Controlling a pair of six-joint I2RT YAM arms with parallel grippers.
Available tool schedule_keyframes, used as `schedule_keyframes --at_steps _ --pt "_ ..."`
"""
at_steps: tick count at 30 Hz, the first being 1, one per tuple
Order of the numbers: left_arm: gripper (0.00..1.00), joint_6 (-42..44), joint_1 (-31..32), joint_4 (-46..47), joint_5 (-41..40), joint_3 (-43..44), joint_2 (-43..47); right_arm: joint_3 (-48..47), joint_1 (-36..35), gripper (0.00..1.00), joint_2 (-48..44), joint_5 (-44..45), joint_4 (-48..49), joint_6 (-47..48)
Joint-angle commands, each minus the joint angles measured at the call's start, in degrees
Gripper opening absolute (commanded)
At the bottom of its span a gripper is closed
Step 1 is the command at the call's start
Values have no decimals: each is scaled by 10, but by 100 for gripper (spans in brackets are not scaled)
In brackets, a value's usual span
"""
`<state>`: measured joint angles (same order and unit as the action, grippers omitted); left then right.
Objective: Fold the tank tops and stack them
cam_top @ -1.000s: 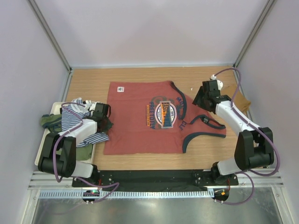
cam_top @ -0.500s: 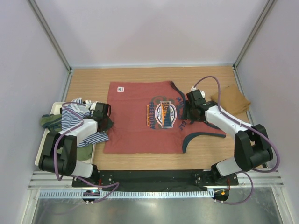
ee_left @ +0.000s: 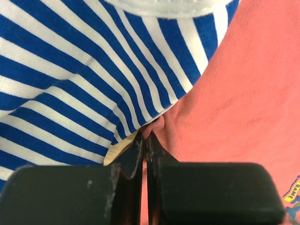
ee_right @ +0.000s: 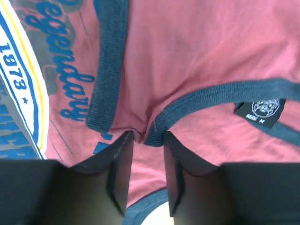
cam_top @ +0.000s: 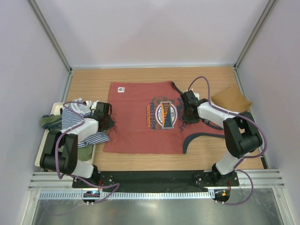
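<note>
One red top (cam_top: 138,129) we see spread flat, left gripper (ee_left: 146,137) clamped on its left edge, right gripper (ee_right: 146,140) with jaws apart astride a pucker of its trim (ee_right: 110,70).

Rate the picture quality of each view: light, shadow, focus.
Top external: even, soft light, no glare, the rust-red top sharp, only faint shadows. Left wrist: the left hand very close but fairly sharp, the striped top in focus. Right wrist: that top's print sharp, the right hand dark and featureless.
</note>
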<state>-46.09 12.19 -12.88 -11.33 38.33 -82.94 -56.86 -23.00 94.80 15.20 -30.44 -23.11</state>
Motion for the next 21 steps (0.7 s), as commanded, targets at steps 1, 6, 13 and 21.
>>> schedule_keyframes --at_steps 1,6,13,21 --pt "0 3 -3 -7 4 -1 -8 -31 -4 34 -1 18 10 4" --pt "0 4 -4 -11 2 -5 6 -48 -4 1 -9 14 8 2" --pt "0 5 -3 -11 2 -12 13 -131 52 1 -19 1 -5 -9" --pt "0 7 -4 -12 -1 -12 10 -265 203 1 108 -31 7 -78"
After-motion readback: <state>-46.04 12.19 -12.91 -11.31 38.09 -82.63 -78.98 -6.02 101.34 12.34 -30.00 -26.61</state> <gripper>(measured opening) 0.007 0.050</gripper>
